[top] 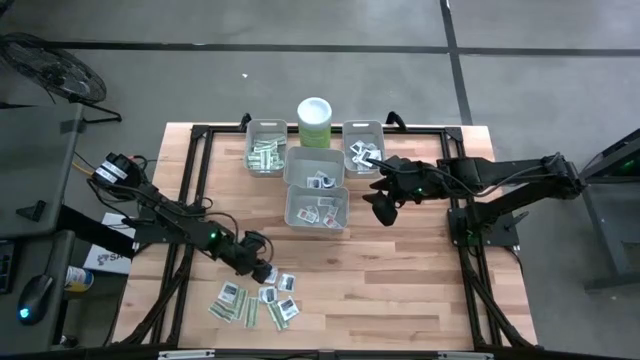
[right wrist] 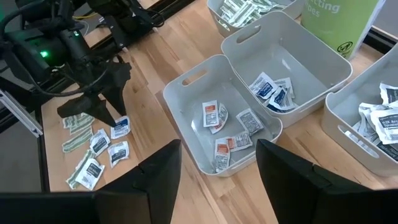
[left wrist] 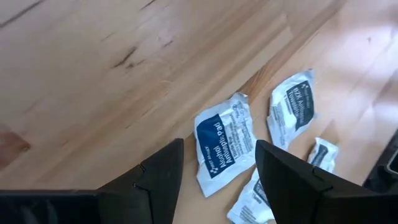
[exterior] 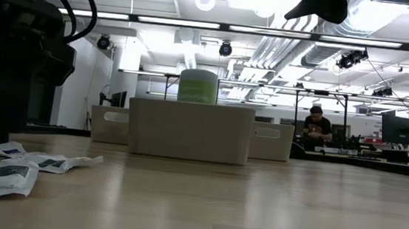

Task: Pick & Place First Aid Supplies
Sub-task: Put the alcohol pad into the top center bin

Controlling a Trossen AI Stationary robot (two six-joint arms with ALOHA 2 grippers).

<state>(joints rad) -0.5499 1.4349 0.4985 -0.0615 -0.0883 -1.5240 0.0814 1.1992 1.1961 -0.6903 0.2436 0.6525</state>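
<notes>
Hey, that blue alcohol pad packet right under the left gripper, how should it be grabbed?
The alcohol pad packet lies flat on the table, so coming straight down looks best. The left gripper is open above it; pinching across its narrower width should work, with one finger in the bare wood beside it and the other between it and the neighbouring packet.

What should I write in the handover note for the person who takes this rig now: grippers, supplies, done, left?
Left gripper: open, empty, low over the loose packets at the table's near edge, above a blue alcohol pad packet.
Right gripper: open, empty, raised beside the nearest bin.
Done: packets already lie in all four grey bins.
Left: the loose pile of strips and square packets is still on the table; nothing is gripped at present.
</notes>
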